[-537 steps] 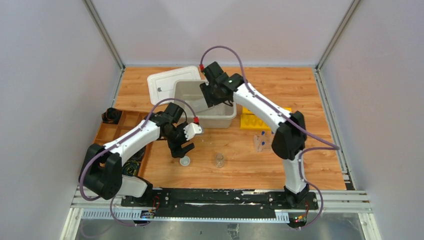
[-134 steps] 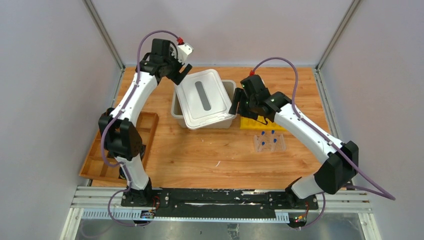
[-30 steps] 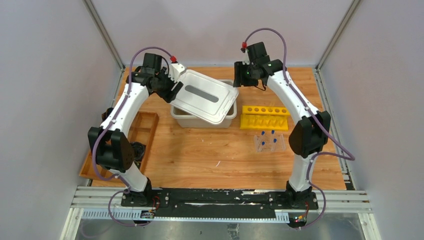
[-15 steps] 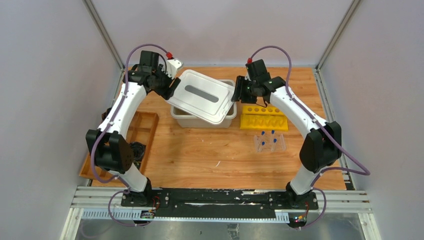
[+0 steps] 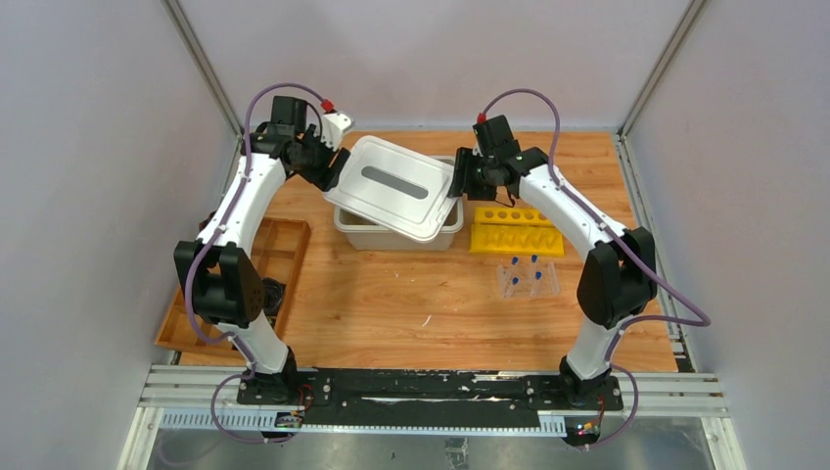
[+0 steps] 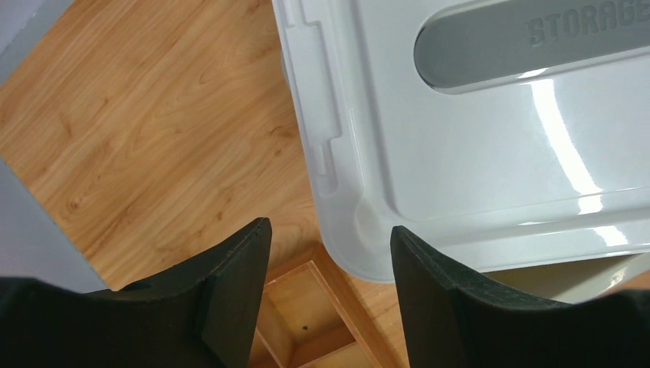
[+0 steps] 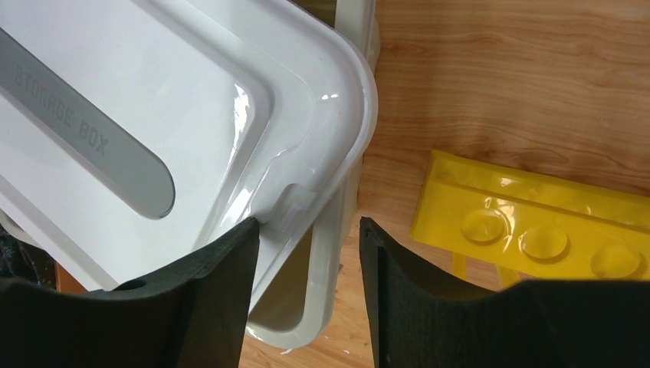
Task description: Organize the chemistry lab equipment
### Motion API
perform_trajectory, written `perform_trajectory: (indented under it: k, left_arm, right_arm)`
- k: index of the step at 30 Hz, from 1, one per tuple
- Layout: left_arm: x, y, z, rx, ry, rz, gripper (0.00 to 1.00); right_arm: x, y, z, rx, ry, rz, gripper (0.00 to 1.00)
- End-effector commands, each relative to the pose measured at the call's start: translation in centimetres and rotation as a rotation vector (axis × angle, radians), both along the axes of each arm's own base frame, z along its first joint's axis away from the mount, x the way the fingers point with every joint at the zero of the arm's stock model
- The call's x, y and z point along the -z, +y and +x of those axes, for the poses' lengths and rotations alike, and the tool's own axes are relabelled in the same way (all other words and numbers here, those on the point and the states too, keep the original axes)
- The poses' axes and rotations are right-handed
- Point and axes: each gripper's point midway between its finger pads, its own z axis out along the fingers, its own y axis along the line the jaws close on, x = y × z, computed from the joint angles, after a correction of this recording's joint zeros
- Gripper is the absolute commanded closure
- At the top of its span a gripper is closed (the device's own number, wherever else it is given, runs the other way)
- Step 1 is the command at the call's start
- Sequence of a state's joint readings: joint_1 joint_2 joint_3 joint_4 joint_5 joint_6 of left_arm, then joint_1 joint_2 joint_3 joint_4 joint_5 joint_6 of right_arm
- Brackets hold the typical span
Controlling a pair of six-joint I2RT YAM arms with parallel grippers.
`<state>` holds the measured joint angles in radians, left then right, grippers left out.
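**Chemistry lab equipment (image 5: 515, 264) partly sorted; lid (image 5: 396, 186) not yet seated**

Only the blue-capped test tubes (image 5: 536, 278) show on the table (image 5: 411, 313). They stand upright in a clear stand (image 5: 527, 286), just in front of the yellow rack (image 5: 517, 235), and the rack's holes that I can see are empty. I see no beakers, squeeze bottle or cup in the open. The lid hides the inside of the storage box (image 5: 391, 239), so I cannot say whether they are in there.

The lid lies on the box skewed, its corners overhanging the walls. I judge closing it to be the step in hand.

My left claw (image 6: 329, 234) stands wide at the lid's near-left corner, which pokes into the gap with nothing pinched. My right claw (image 7: 306, 230) is also spread, straddling the lid's rim near its right corner without clamping it.

Left to do, as I judge it: square the lid and press it down. The tubes may also need moving to the yellow rack. The wooden tray (image 5: 284, 240) sits at the left.
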<state>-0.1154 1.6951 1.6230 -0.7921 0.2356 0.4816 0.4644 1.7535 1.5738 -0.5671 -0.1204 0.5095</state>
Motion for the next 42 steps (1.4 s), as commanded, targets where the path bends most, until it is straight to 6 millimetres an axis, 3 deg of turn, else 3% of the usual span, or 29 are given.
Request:
perform_trajectory:
  k: [1,9,24,29,36,42]
  left_arm:
    - [0.8,-0.5,-0.2,0.02,0.024,-0.02,0.36]
    - [2.1,-0.2,-1.2,0.028,0.054,-0.002,0.39]
    - [1.1,-1.7,-4.6,0.074,0.075,-0.095,0.39]
    - [1.0,-2.0,-5.7,0.106,0.093,-0.106,0.48]
    - [0.9,-3.2,-6.7,0.13,0.12,-0.174,0.5]
    - [0.5,-3.9,-8.2,0.165,0.155,-0.214,0.52]
  right_arm:
    - [0.1,-0.3,0.9,-0.005,-0.019,-0.07,0.46]
    - [0.9,-1.6,2.0,-0.006,-0.003,-0.092,0.59]
    - [0.7,-2.6,3.9,-0.025,-0.007,-0.115,0.56]
    - [1.3,-3.3,4.5,-0.013,0.01,-0.124,0.57]
    - [1.7,-4.2,5.7,0.003,0.016,-0.136,0.58]
    - [0.4,-4.1,7.0,-0.01,-0.018,-0.138,0.59]
